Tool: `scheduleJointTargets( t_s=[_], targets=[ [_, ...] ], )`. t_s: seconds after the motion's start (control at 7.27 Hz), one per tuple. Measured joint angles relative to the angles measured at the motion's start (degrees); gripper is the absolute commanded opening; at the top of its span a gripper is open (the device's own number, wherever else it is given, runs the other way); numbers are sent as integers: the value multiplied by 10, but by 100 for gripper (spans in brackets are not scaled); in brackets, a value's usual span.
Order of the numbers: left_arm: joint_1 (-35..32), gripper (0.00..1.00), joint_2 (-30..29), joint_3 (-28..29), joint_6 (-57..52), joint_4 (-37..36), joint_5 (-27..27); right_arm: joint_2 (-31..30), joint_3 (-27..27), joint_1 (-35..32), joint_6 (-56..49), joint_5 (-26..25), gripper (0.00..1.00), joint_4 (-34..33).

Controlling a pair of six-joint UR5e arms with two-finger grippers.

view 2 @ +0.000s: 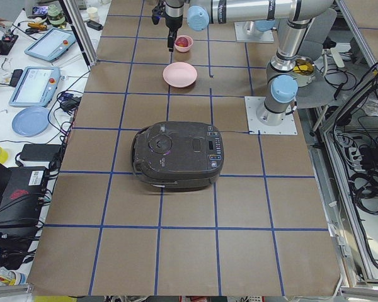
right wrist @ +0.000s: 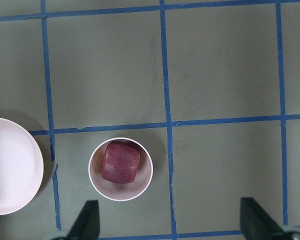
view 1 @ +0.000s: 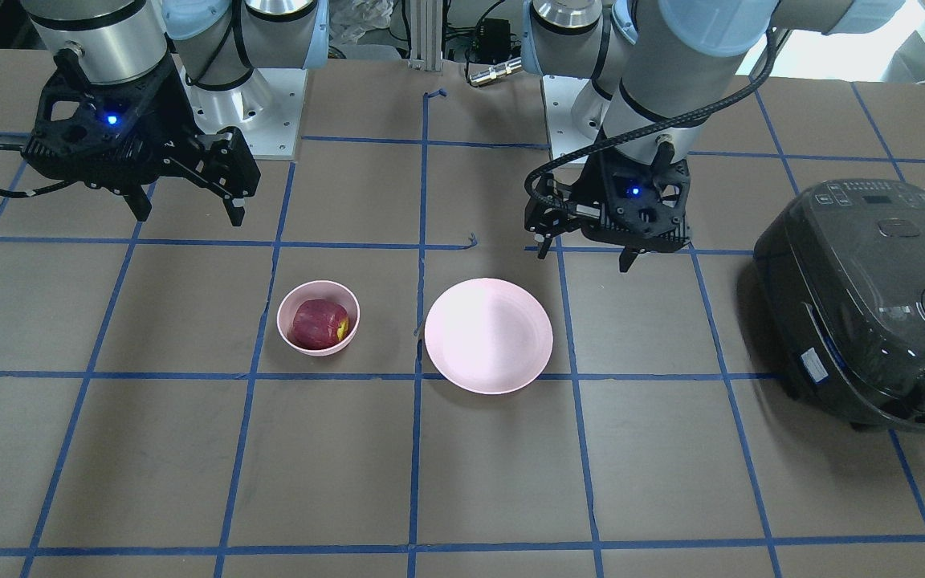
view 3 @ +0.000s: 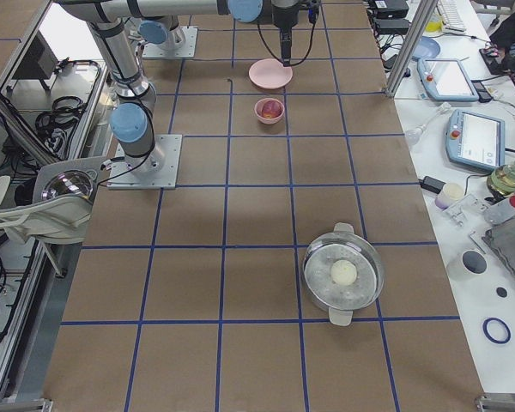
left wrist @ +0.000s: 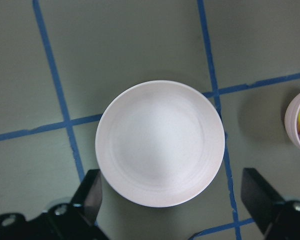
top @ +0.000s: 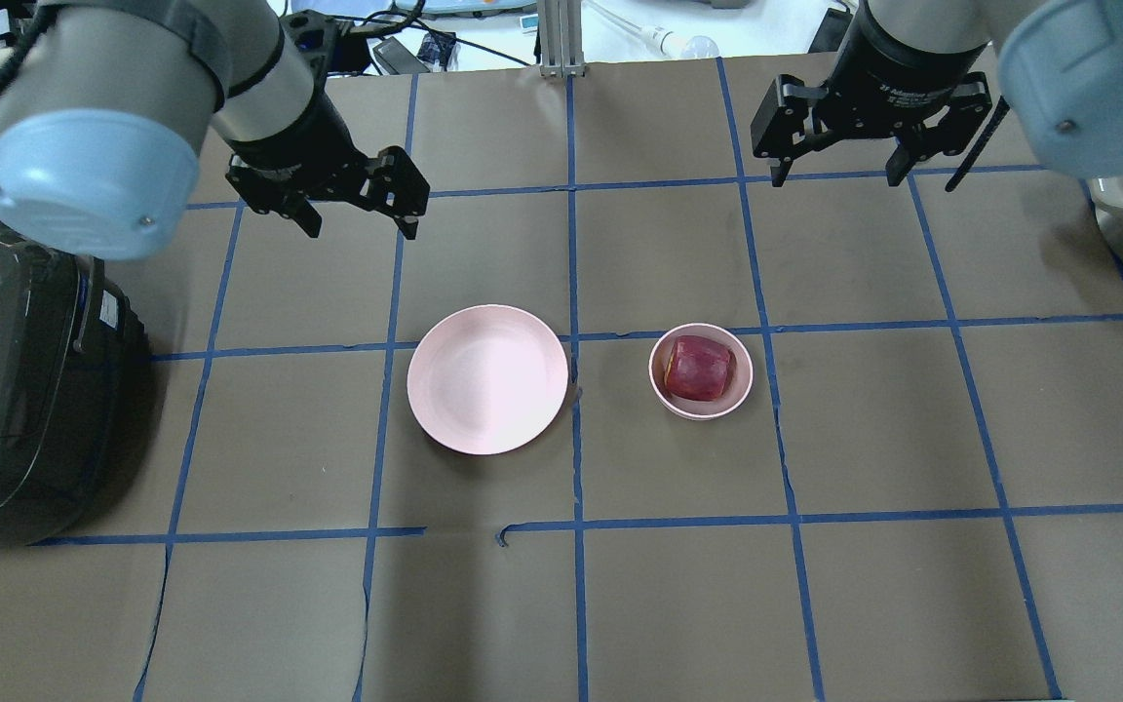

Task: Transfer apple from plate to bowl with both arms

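As the apple (top: pixel 698 369) sits in the bowl (top: pixel 703 413), left end effector (top: pixel 363 230) and right end effector (top: pixel 836 178) hover spread.

Front, overhead views opposed; wrist cameras look straight down (both share plate (left wrist: pixel 160 142)).

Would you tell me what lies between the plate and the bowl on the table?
Between plate and bowl, only the bare table with a blue tape line, seen in the overhead view.
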State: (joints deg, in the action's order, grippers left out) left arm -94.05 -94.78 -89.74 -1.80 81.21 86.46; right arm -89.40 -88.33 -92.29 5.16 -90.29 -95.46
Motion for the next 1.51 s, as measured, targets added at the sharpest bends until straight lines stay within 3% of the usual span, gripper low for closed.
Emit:
scheduleJointTargets(
  t_s=[0.55, 1.51],
  targets=[
    [32, 100, 2, 31, 10, 59, 38, -1, 0, 0, -2, 1, 100, -1],
    [33, 100, 13, 27, 15, 60, 42, -3, 0, -1, -2, 1, 100, -2]
  ],
)
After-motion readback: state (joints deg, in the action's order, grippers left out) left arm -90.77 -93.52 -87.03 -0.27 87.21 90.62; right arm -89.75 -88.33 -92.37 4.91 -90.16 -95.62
